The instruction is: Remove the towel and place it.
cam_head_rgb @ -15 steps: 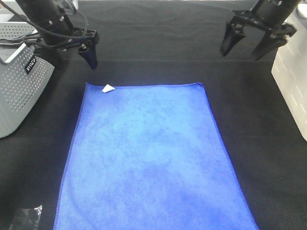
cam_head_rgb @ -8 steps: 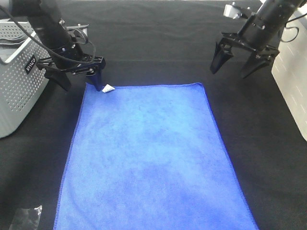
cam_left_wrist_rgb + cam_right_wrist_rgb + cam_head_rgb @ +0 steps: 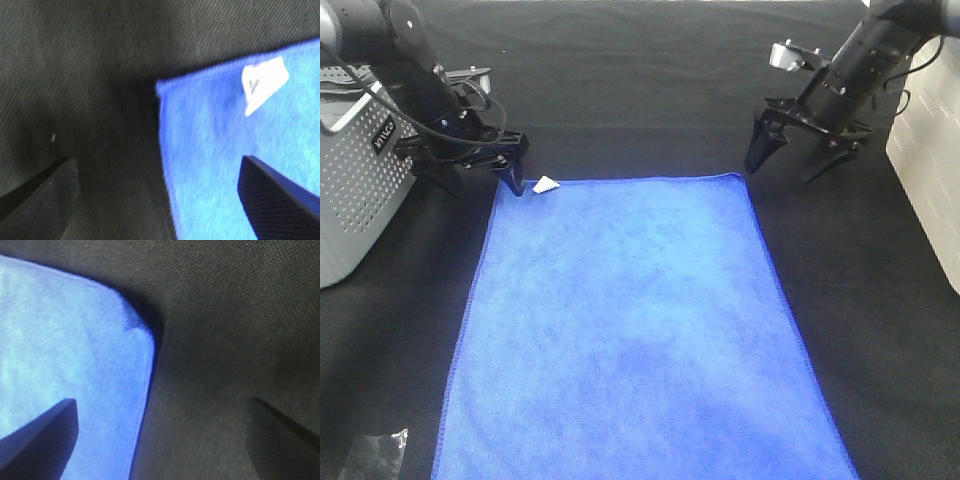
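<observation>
Left fingers (image 3: 280, 205): spread wide with nothing between them. One hangs over blue pile and the other over black fabric. I cannot tell whether the tips touch the surface.
Left corner: the towel's (image 3: 225, 150) far left corner lies in the gap between those fingers, and it lies flat.
Left arm: the left gripper (image 3: 480, 178) points down at that corner, with its inner finger just beside the white tag (image 3: 546, 184).
Right fingers (image 3: 40, 440): released and wide apart, gripping nothing. One is over the towel and the other over bare black fabric.
Right corner: the rounded far right corner sits between the two fingers, casting a dark shadow along its edge.
Right arm: the right gripper (image 3: 783, 168) slants down from the upper right. Its inner finger is just above the corner, and its outer finger is out over the table cloth (image 3: 880, 330).
Towel: it is spread flat and smooth on the black table cloth, long side running away from the high camera. Its near edge is cut off by the frame.
Tag: it lies face up on the towel, just inside the far left corner.
Left side: a grey perforated basket (image 3: 360, 190) stands near the towel without touching it.
Right side: a white box (image 3: 930, 150) sits at the frame's edge, well apart from the towel.
Near left: a crumpled clear wrapper (image 3: 375, 455) lies on the table cloth, just beside the towel's near left corner.
</observation>
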Controlling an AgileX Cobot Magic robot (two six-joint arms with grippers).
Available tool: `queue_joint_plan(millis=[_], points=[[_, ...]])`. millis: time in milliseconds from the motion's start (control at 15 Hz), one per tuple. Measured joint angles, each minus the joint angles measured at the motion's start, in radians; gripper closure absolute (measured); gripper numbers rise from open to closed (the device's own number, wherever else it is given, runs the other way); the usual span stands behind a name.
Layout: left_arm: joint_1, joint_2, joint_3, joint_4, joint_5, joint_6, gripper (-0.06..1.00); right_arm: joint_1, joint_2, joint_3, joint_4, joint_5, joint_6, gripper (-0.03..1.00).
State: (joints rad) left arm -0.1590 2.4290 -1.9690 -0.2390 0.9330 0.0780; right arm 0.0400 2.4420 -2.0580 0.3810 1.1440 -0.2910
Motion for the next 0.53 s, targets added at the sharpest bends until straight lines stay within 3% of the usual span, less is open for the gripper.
queue_joint_plan(millis=[533], points=[[0.0, 0.046, -0.011, -0.017, -0.027, 0.022, 0.15, 0.0, 0.071, -0.01, 0.004, -0.057, -0.006, 0.13]])
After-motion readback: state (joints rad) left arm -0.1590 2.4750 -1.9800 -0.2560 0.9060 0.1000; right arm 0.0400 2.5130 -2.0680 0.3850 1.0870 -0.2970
